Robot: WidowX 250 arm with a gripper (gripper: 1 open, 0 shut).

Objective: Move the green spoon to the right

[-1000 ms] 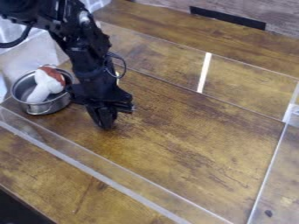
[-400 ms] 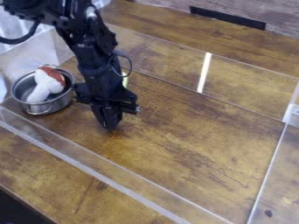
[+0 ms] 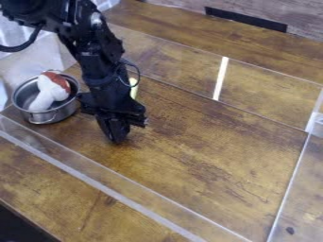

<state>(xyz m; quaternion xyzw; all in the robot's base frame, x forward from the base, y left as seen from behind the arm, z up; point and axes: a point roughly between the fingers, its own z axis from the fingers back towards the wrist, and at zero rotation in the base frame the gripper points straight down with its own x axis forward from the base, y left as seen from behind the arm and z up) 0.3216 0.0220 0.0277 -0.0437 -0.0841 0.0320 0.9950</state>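
My black gripper points almost straight down, with its tips at the wooden table just right of the steel bowl. The fingers look pressed together and shut. No pale green shows between or under them. The green spoon is partly hidden in this view; a bit of it shows behind the arm.
A steel bowl with a white-and-red item stands at the left, close to the arm. Clear plastic walls frame the work area on the right and front. A black slot lies at the far edge.
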